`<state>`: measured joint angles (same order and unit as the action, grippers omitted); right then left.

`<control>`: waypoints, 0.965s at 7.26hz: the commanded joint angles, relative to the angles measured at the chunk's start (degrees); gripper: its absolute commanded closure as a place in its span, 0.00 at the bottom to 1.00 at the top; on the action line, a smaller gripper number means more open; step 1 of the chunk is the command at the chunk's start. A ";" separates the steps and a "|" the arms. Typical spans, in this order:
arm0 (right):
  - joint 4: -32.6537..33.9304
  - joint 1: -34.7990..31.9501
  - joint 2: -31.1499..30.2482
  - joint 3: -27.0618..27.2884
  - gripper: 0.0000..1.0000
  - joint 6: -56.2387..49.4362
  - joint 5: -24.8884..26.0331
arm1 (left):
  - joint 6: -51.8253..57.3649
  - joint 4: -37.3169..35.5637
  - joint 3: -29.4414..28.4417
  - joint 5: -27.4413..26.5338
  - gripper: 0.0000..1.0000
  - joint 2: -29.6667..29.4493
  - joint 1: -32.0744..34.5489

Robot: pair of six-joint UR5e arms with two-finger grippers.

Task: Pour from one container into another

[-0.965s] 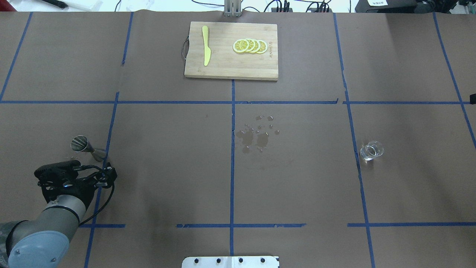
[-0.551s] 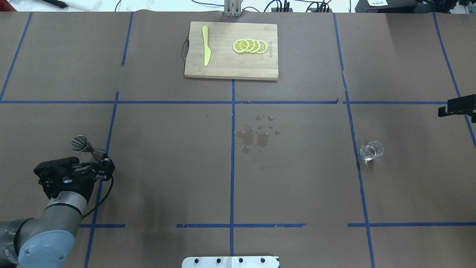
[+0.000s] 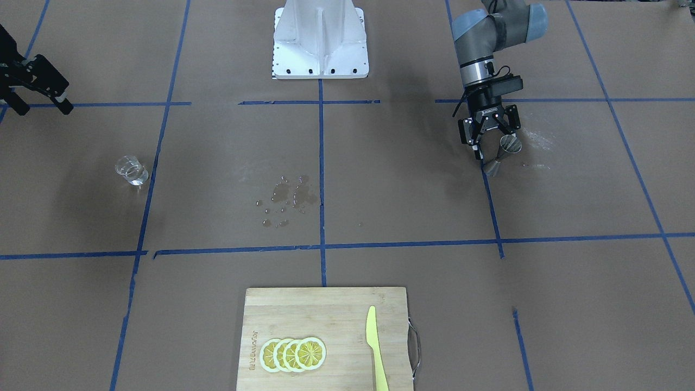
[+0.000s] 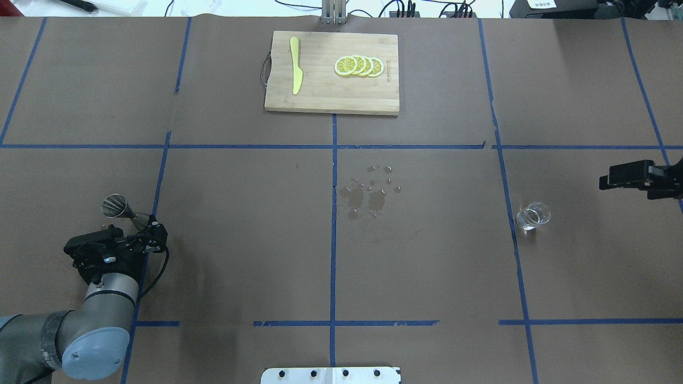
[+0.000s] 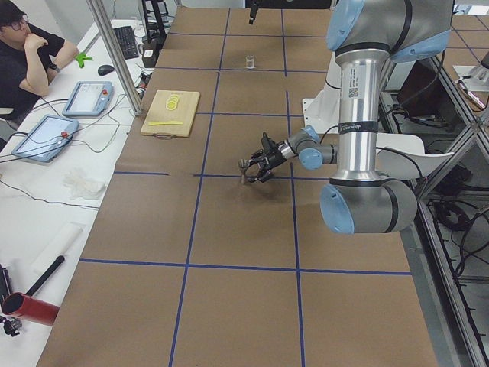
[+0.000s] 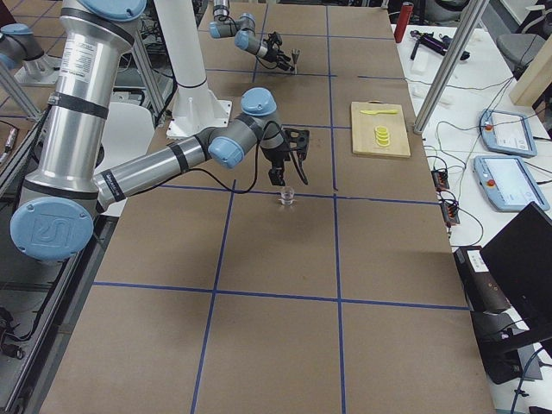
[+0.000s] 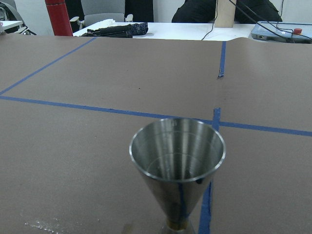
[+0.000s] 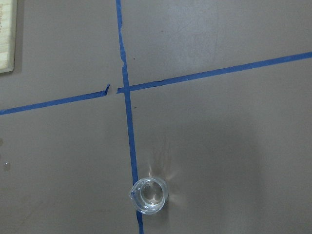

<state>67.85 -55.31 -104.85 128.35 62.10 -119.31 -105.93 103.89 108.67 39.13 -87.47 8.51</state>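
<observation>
- Though ungripped, steel jigger (image 7: 177, 156) upright, straight ahead of left gripper (image 3: 493, 139); fingers (image 3: 468, 133) spread.
- Clear drinking glass (image 8: 150, 195), worktop's right end, apart from right gripper (image 3: 43, 106); fingers spread.

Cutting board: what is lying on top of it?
On the cutting board lie a yellow knife and four overlapping lemon slices; each slice hides part of the next.

Bright, even light from overhead — soft, faint shadows lie on the brown paper table cover (image 4: 427, 256). The small clear drinking glass (image 8: 149, 195) casts pale glints, and the grey steel jigger (image 7: 177, 161) shows crisp reflections.
</observation>
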 commanded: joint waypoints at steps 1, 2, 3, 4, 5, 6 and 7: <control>0.00 3.28 -0.70 0.59 0.00 1.62 2.76 | -0.16 0.09 0.13 -2.03 0.17 -0.16 1.06; 0.00 3.98 -1.40 0.59 0.00 1.62 2.94 | -0.42 0.09 -0.04 -2.83 0.19 -0.07 1.85; -0.26 5.55 -1.84 1.28 0.00 2.84 3.98 | -0.59 0.09 -0.30 -3.70 0.22 -0.16 2.03; -0.27 9.48 -1.93 2.34 0.00 6.94 7.56 | -0.77 0.09 -0.39 -4.06 0.23 -0.16 2.12; -0.27 11.17 -2.72 2.69 0.00 7.85 8.73 | -1.12 0.09 -1.09 -4.15 0.24 -0.16 2.12; -0.27 12.76 -4.21 4.00 0.00 8.56 9.78 | -2.43 0.09 -2.40 -4.33 0.25 -0.42 1.95; -0.27 15.64 -5.35 5.32 0.00 11.17 12.32 | -2.44 0.09 -3.20 -4.33 0.26 -1.03 2.03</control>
<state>67.59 -42.74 -108.76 132.16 70.78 -109.54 -107.90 103.97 106.57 34.90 -87.96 10.53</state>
